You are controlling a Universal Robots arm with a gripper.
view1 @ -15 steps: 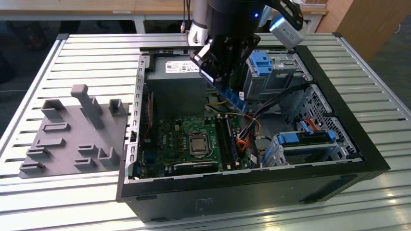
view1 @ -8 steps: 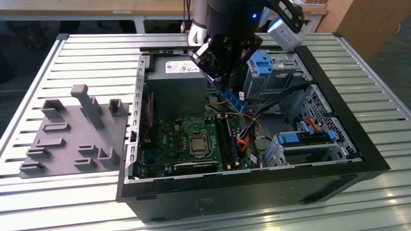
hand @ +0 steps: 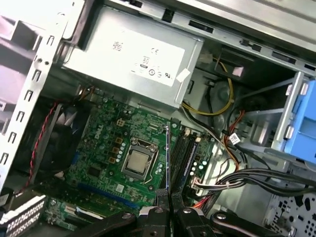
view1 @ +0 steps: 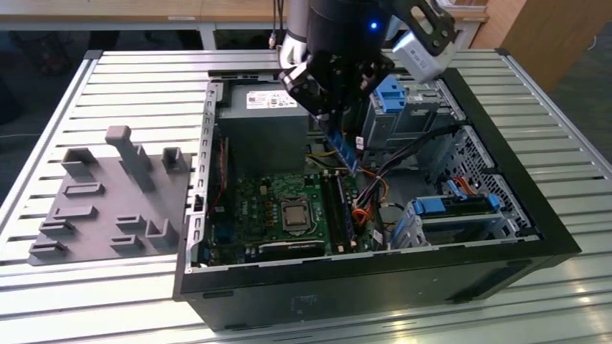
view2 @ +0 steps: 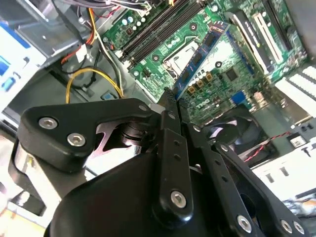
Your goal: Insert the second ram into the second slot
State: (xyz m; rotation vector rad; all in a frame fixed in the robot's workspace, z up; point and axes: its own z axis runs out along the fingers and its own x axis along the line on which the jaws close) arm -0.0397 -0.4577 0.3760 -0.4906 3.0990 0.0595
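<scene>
Grey plastic marks the fixture block [view1: 105, 193], which lies well away from my gripper [view1: 330, 113], toward the exterior view's left and outside the open computer case [view1: 383, 287]. Inside the case, the green motherboard [view1: 277, 208] sits below my gripper, with the processor socket [hand: 138, 163] just to one side of the stick I carry.

My fingers [view2: 170, 133] are clamped together on the upper end of the second ram [view1: 345, 147]. This thin dark-blue stick hangs from them with its lower edge toward the board and appears not yet to touch it. In the first wrist view the stick shows edge-on, just beside the memory slots [hand: 183, 155] and roughly parallel to them. One slot may already carry a blue stick; I cannot confirm this.

I judge the step in hand to be alignment over the second slot. To do it well:
- Hold the long edge parallel to the slot.
- Hold the stick square to the board.
- Apply even pressure along its length.

Past the slots, toward the exterior view's right, lie the cables [view1: 378, 188] and the blue drive bay [view1: 449, 204]. Stay clear of both.
</scene>
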